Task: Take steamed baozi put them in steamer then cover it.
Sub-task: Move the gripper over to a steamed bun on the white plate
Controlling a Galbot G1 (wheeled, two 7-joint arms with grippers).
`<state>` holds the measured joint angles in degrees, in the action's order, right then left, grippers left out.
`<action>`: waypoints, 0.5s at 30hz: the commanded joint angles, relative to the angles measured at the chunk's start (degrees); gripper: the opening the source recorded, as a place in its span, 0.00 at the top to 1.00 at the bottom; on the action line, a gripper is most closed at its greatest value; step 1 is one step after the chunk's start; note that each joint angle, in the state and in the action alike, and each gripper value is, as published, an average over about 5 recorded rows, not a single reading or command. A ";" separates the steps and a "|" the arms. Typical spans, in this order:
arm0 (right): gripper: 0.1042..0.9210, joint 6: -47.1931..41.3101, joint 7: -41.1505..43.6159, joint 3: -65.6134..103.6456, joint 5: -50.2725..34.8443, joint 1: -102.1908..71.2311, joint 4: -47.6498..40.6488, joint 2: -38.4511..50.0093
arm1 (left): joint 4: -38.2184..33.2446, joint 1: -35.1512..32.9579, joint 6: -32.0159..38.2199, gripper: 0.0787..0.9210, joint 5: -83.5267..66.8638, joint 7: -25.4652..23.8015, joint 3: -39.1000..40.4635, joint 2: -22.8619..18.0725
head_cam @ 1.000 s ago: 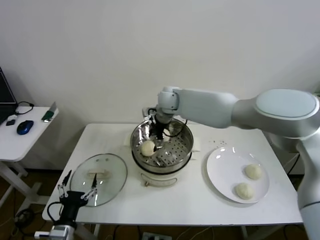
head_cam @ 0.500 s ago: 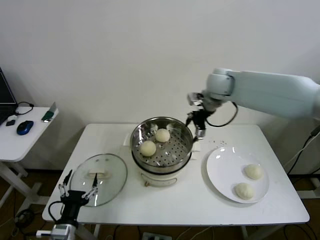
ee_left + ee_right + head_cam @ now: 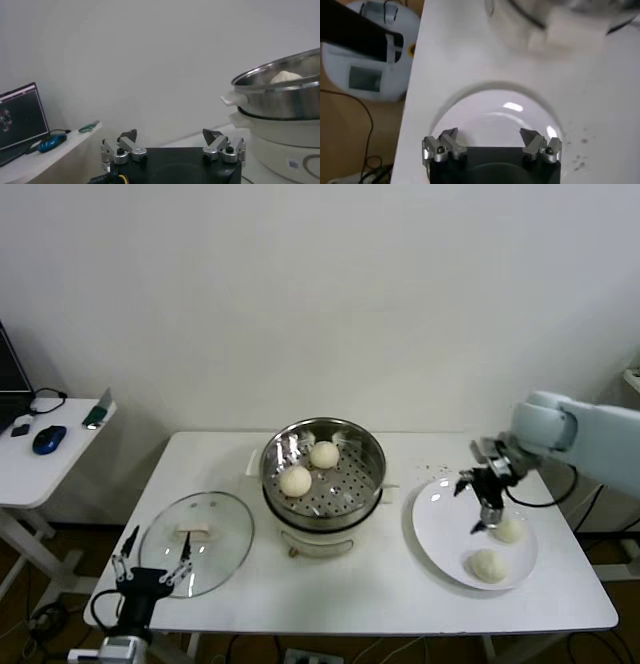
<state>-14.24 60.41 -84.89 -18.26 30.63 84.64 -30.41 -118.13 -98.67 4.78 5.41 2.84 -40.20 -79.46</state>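
Observation:
The steel steamer (image 3: 323, 474) stands mid-table on its white cooker base and holds two baozi (image 3: 295, 480) (image 3: 324, 454). Two more baozi (image 3: 508, 530) (image 3: 487, 565) lie on the white plate (image 3: 440, 524) at the right. My right gripper (image 3: 478, 506) hovers open and empty above that plate, just left of the nearer-back baozi; in the right wrist view it (image 3: 490, 136) spans bare plate (image 3: 490, 110). The glass cover (image 3: 197, 529) lies flat at the front left. My left gripper (image 3: 155, 559) waits open above the table's front-left edge, next to the cover.
A side table (image 3: 40, 474) at the far left carries a blue mouse (image 3: 50, 438) and a laptop (image 3: 20, 120). From the left wrist, the steamer (image 3: 280, 95) rises to one side with a baozi (image 3: 285, 76) showing over its rim. The wall stands close behind the table.
My right arm left a second baozi in the steamer, rose out of it and swung right, down over the plate. The left arm has stayed put.

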 commanded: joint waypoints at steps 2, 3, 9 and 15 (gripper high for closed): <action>0.12 0.66 0.41 14.89 12.19 -21.80 -1.76 6.64 | -0.08 -0.54 -0.16 0.12 0.63 0.17 -0.20 -0.15; 0.12 0.65 0.23 15.74 12.54 -22.85 -2.41 6.14 | 0.02 -0.56 -0.15 0.12 0.65 0.17 -0.25 -0.18; 0.12 0.94 -0.09 18.44 13.58 -24.53 -6.67 2.56 | 0.21 -0.53 -0.24 0.12 0.82 0.22 -0.36 -0.39; 0.12 0.95 0.13 17.53 13.33 -23.93 -8.38 0.39 | 0.60 -0.80 -0.08 0.12 0.84 0.33 -0.63 -0.44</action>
<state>-13.48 60.51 -71.55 -8.05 12.46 78.78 -29.44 -117.67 -99.34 4.75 6.09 3.10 -40.79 -79.90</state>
